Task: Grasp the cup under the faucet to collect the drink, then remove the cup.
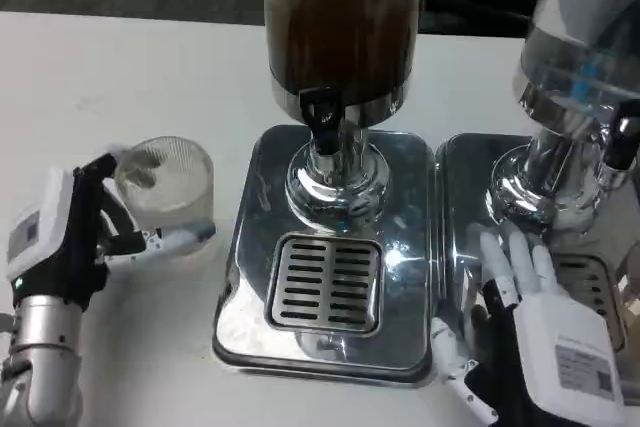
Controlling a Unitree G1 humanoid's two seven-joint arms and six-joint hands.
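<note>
Count on the white table — one table.

Drink dispensers: two. One with dark brown liquid, one with clear liquid.

Faucets seen: two — a black tap on the brown dispenser, another at the right edge on the clear one.

Chrome bases: two, side by side and.

Slotted drip grilles: two — one whole, one partly hidden.

Clear cups: one.

Robot hands: two, left and right.
</note>
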